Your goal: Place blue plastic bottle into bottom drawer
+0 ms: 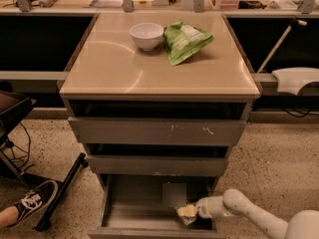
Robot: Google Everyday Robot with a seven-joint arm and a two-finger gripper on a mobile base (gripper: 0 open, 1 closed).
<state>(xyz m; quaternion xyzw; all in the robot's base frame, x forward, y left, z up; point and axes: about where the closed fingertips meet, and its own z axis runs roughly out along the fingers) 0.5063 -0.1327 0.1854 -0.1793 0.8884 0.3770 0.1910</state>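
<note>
The gripper [192, 212] is low inside the bottom drawer [134, 216], its jaws closed on the blue plastic bottle [183, 216]. High above the jaws, a white bowl [146, 35] and green bag [185, 41] sit on the tan top [114, 68]. The speckled floor [279, 163] lies around.

Speckled floor [279, 153], tan-topped cabinet [124, 68], warm light

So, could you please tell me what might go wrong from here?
The gripper sits low at the front right of the bottom drawer, right by the bottle; withdrawing could drag or tip the bottle. The middle drawer overhangs the rear of the open one, so lifting the arm steeply may knock its front.
</note>
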